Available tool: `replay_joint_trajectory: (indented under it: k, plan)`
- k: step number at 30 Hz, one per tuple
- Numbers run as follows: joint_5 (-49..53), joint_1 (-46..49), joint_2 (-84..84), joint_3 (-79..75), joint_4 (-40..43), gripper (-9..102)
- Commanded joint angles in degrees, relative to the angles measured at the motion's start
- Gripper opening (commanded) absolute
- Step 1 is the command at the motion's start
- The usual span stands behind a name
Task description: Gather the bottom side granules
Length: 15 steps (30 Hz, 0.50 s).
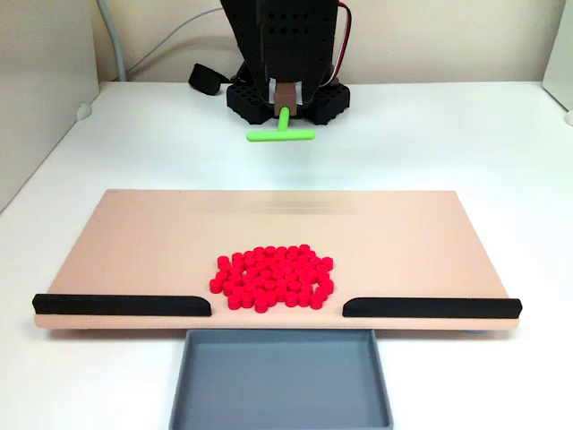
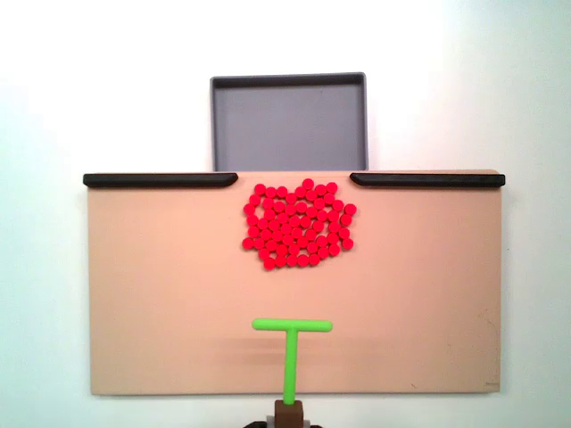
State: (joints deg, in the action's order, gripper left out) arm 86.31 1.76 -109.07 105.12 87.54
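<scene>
Up front, in a fixed view, we see the granules (image 1: 273, 279), glossy red pellets, clustered on the smooth tan board (image 1: 134, 242) near its front edge, facing the gap between two black rails (image 1: 121, 305) above the grey tray (image 1: 280, 408); wide bare board lies around them. From another fixed view, our jaws (image 2: 290, 412) pinch the green T-shaped tool (image 2: 292, 343), well apart from the cluster, over the white table (image 2: 45, 89)

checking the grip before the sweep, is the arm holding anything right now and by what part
Yes: the gripper holds the green T-shaped tool by the bottom end of its stem, crossbar pointing toward the red granules.
</scene>
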Motion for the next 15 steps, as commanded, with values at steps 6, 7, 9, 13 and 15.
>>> replay_joint_trajectory:
  k: [6,7,9,13,15]
  plan:
    - [-1.0,-0.2,-1.6,-1.1,-0.2,0]
    - [-1.1,-0.3,-1.5,-1.1,-0.2,0]
    - [-1.5,-0.4,-1.5,-1.1,-0.2,0]
    - [-1.8,-0.6,-1.3,-1.1,-0.2,0]
    - [-1.9,-0.6,-1.3,-1.1,-0.2,0]
